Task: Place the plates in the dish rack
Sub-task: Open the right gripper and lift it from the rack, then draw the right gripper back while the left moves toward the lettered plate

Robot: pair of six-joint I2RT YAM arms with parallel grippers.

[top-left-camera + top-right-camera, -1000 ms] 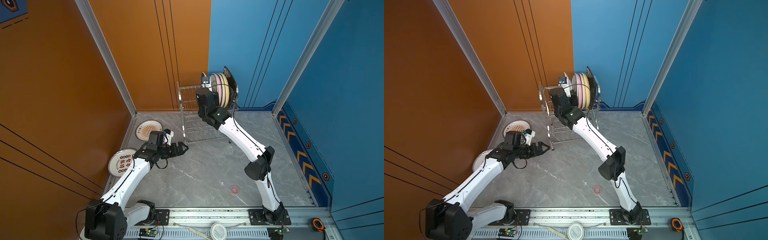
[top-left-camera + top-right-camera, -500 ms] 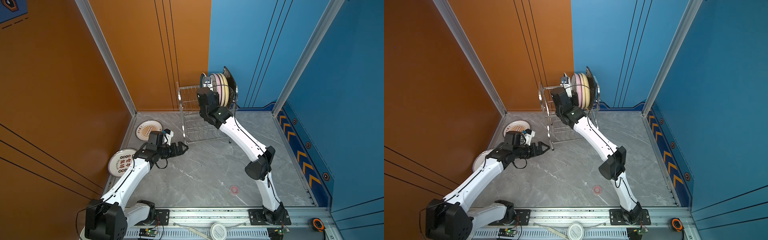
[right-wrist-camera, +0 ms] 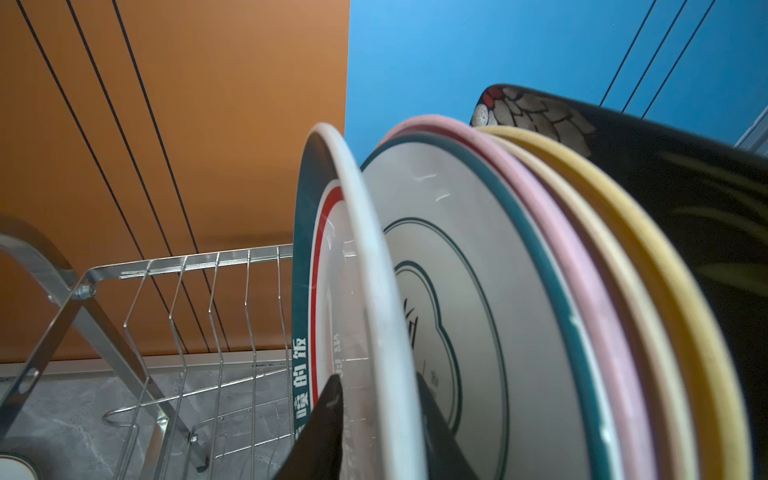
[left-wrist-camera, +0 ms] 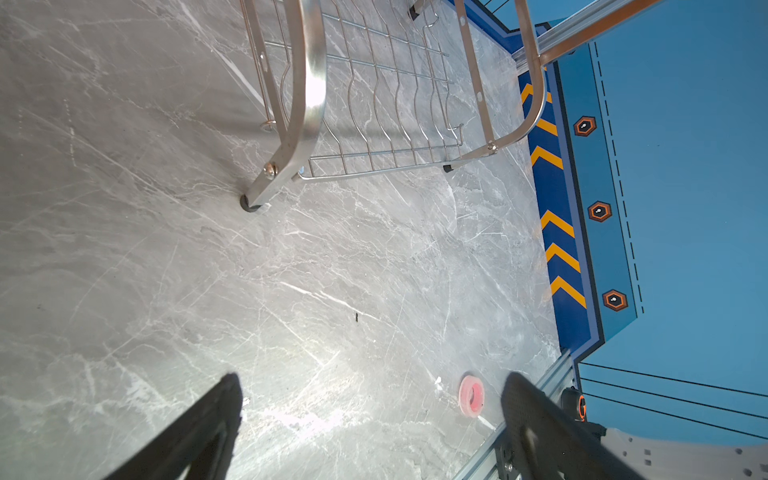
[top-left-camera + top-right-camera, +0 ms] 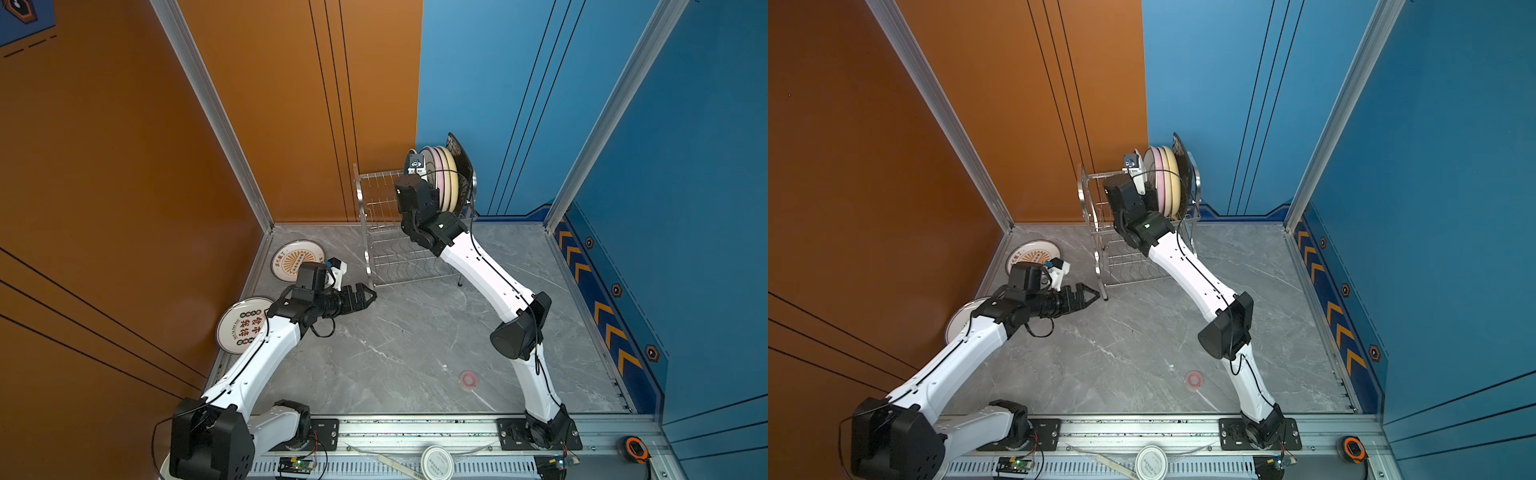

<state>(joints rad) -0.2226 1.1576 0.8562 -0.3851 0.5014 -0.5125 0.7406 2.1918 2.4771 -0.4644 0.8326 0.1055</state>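
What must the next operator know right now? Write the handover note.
Left gripper: jaws open, empty, above the table beside the dish rack front leg.
Right gripper: jaws straddle the rim of a teal-rimmed plate standing in the rack's upper tier; gripping or released, cannot tell.
Done: that plate and five plates behind it stand in the rack.
To do: sunburst-print plate and red-lettered plate, flat on the table.

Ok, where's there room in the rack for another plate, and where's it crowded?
Free: the rack's upper slots between its end frame nearer the orange wall and the first teal-rimmed plate, plus the visible lower shelf. Crowded: the end nearer the blue wall, six plates packed upright, right gripper astride the first.
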